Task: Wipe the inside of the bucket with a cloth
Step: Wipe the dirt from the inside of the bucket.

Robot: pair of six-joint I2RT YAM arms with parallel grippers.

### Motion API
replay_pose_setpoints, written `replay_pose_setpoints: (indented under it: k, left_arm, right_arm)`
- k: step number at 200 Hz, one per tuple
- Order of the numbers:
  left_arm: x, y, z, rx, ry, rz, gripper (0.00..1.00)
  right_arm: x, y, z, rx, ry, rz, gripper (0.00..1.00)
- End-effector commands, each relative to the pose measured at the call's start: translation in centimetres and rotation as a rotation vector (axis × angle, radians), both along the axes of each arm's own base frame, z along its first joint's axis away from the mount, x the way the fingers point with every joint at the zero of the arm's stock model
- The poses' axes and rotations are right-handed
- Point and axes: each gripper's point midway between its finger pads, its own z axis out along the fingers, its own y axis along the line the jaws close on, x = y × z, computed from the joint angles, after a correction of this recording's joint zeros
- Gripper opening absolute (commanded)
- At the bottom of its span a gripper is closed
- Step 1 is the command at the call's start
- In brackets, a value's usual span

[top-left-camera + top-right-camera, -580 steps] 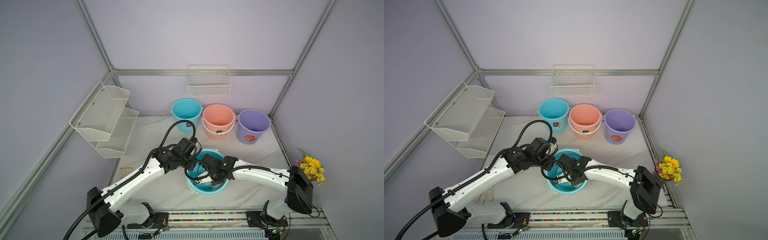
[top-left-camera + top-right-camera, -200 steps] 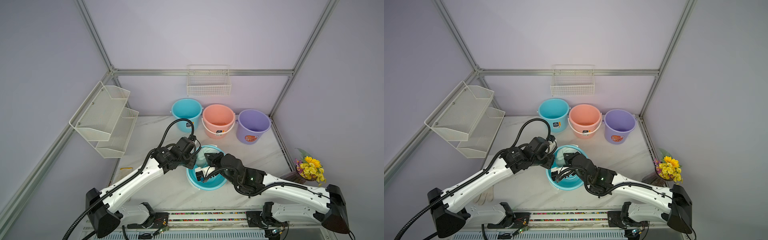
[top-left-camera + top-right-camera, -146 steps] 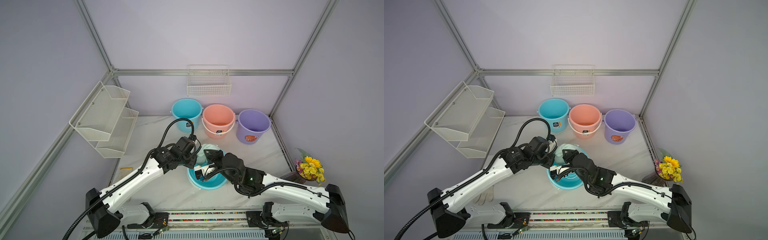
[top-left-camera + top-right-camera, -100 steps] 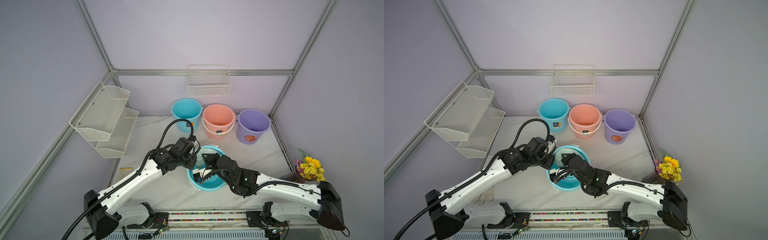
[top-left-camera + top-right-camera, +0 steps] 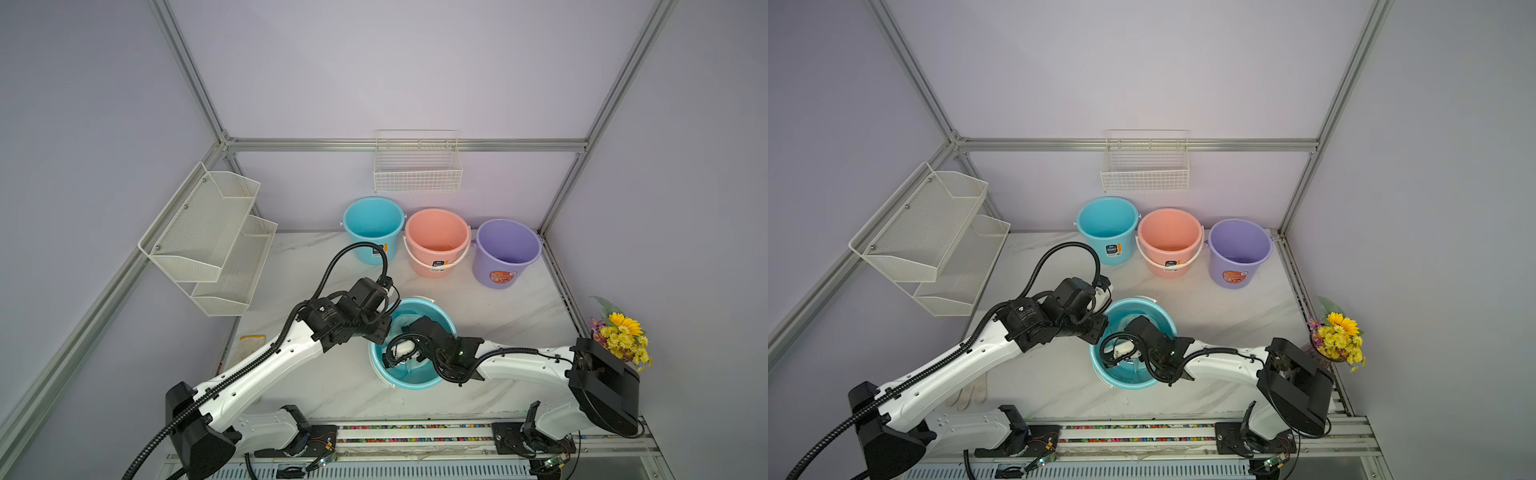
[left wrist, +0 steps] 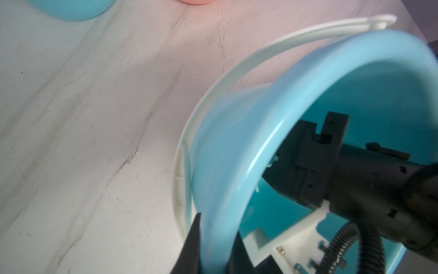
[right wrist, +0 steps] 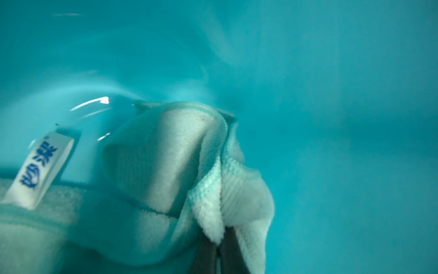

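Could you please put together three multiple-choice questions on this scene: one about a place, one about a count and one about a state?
1. Where is the cloth?
A) in the wire basket
B) inside the front blue bucket
C) flat on the table

2. How many buckets are in view?
A) two
B) three
C) four

3. The right gripper is:
A) shut on the cloth
B) open above the table
C) open inside the bucket

Answers:
1 B: the right wrist view shows it against the teal inner wall.
2 C: the back blue bucket, pink bucket and purple bucket stand by the wall, plus the front one.
3 A: its jaws meet on a fold of the cloth.
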Motion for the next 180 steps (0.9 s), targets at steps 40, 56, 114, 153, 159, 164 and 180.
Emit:
replay_pose_setpoints:
  k: [40, 56, 114, 153, 159, 164, 180]
  left_arm:
    - [1.1, -1.3, 2.9, -0.111, -0.089, 0.009, 0.0]
    - [1.2, -1.3, 2.6, -0.105, -0.081, 0.016, 0.0]
    - [1.7, -1.6, 2.0, -0.09, -0.067, 0.036, 0.0]
    - [1.9, -1.8, 2.3, -0.105, -0.062, 0.045, 0.0]
    - [1.9, -1.9, 2.3, -0.108, -0.061, 0.044, 0.0]
    - [1.9, -1.9, 2.4, -0.112, -0.063, 0.044, 0.0]
    - [1.9, -2.0, 2.5, -0.114, -0.063, 0.038, 0.0]
  right_arm:
    - [-1.0, 0.5, 1.5, 0.087, 0.173, 0.014, 0.0]
    - [-1.2, 0.3, 3.8, 0.105, 0.176, 0.001, 0.0]
    - [-2.8, -2.1, 11.7, 0.116, 0.09, -0.041, 0.0]
    - [-3.0, -3.8, 15.7, 0.057, -0.002, -0.06, 0.0]
    - [-3.0, -4.0, 16.1, 0.043, -0.02, -0.065, 0.0]
    - [-2.9, -4.2, 16.5, 0.032, -0.035, -0.068, 0.0]
    - [-2.6, -4.9, 17.3, -0.013, -0.086, -0.073, 0.0]
